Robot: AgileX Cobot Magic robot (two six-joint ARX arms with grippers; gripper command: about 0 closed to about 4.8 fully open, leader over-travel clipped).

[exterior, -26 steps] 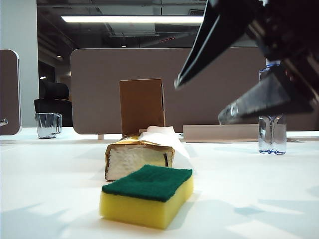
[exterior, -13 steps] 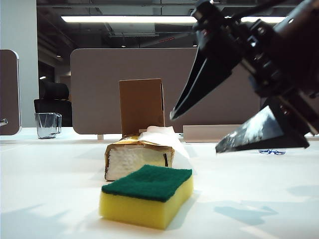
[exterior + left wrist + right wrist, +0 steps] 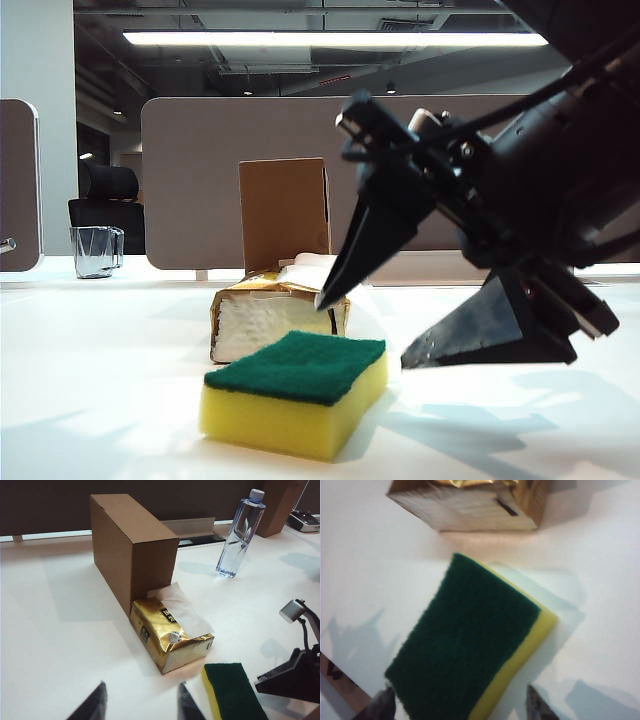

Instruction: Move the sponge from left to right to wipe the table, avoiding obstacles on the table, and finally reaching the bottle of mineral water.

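Now my right gripper (image 3: 457, 706) hangs spread wide just above the rectangular yellow foam sponge with its dark green scouring face (image 3: 465, 650); I should centre both fingers over its long sides before closing; my left gripper (image 3: 140, 702), part-open and empty, waits beside the gold tissue pack (image 3: 170, 635).

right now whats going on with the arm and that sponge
The right gripper is open, just above and to the right of the sponge, not gripping it. The sponge lies flat on the table, green side up, in front of the tissue pack and the cardboard box. The left gripper hangs off to the side holding nothing. The bottle of mineral water stands further off, past the box.
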